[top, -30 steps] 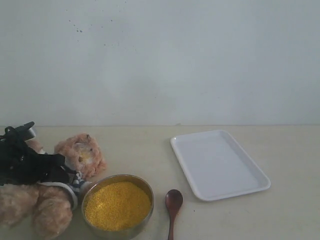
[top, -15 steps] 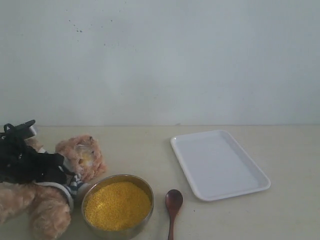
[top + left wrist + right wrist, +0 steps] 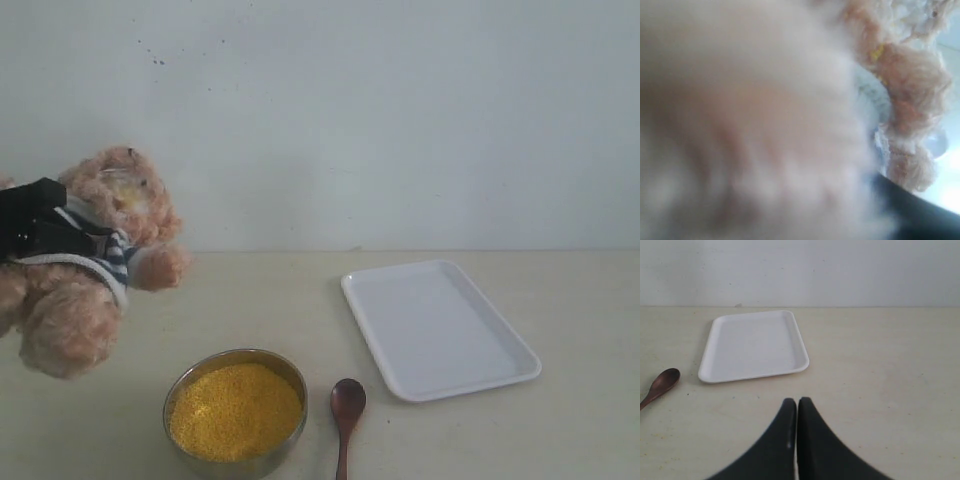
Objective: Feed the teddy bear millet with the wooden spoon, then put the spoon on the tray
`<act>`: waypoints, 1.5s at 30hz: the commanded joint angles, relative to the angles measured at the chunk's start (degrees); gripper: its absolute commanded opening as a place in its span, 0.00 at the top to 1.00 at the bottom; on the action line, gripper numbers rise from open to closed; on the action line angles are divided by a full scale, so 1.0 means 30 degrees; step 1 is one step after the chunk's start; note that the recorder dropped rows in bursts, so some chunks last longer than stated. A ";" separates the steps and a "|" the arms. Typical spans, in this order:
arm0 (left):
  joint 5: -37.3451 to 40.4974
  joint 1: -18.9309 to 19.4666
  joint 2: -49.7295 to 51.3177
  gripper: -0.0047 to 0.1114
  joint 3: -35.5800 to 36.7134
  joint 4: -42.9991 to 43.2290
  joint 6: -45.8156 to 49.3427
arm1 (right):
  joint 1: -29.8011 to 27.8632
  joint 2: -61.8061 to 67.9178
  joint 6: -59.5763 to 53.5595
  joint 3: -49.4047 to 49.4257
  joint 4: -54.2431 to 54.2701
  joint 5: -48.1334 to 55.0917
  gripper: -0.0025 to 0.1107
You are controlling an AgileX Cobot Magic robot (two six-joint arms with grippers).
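- The teddy bear (image 3: 95, 250) was at the left edge of the exterior view, at mid height. It hung clear of the table (image 3: 250, 300), with its head toward the upper right and its legs dangling toward the lower left.
- Its navy-and-white striped shirt showed across the torso, and one paw stuck out to the right.
- The left gripper (image 3: 60, 228) came in from the left edge, and I saw its black jaws clamped across the bear's torso, carrying it.
- My left wrist view was almost all blurred light-brown fur. A few yellow specks sat in the fur near the upper right, and a dark part of the gripper showed at the lower right.
- The millet (image 3: 235, 410) lay below and to the right of the bear. It filled a round metal bowl (image 3: 288, 372) that stood on the table at the lower centre-left of the frame.
- The wooden spoon (image 3: 347, 403) lay on the table just to the right of the metal bowl, not touching it. Its round bowl pointed up the frame and its handle ran off the bottom edge.
- The tray (image 3: 440, 330) lay flat on the table right of centre, up and to the right of the spoon and a little apart from it.
- The right gripper (image 3: 797, 402) showed only in its own wrist view. Its jaws were pressed together on nothing, hovering above bare table, with the tray and the spoon's bowl beyond it.
- A plain pale wall (image 3: 400, 120) filled the upper half of the frame.
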 commanded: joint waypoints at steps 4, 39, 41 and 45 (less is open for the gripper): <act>0.2080 0.0013 -0.1471 0.93 0.2578 -0.4110 0.2266 | 0.0024 -0.0088 -0.0022 -0.0042 -0.0175 -0.0254 0.98; 0.8626 0.0705 -0.2021 0.93 0.9049 -1.4610 1.1802 | 0.0024 -0.0088 0.1807 -0.0042 0.1766 -0.1825 0.98; 0.8626 0.0705 -0.2021 0.93 0.9049 -1.4610 1.1802 | 0.0024 -0.0088 0.2322 -0.0042 0.2853 -0.2947 0.98; 0.8629 0.0705 -0.2021 0.93 0.9049 -1.4604 1.1802 | 0.0024 -0.0088 0.3327 -0.0042 0.4559 -0.6049 0.98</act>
